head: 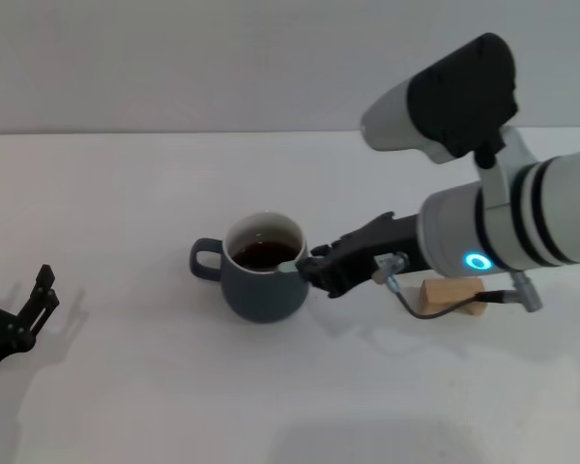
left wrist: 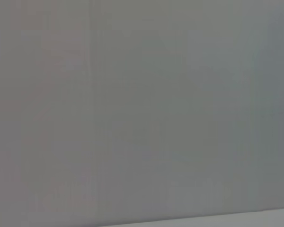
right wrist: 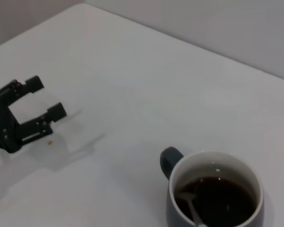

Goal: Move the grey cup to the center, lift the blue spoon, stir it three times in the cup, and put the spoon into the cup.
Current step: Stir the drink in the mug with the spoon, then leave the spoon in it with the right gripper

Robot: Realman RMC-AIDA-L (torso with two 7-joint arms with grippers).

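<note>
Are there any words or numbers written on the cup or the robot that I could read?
None: nothing readable shows in any view.
The grey cup is plain, with no print.
The right arm shows only a glowing blue ring, a light and not a letter.
The wooden block and the table bear no writing.

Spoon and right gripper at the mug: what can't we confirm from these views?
- Blue spoon: only the bowl and stem in the grey cup show; the right wrist view's edge cuts off the handle.
- Right gripper: the head view shows its fingertips beside the cup rim.
- Left wrist view: blank wall, nothing usable.
- Left gripper: open, parked at the table's left.
</note>
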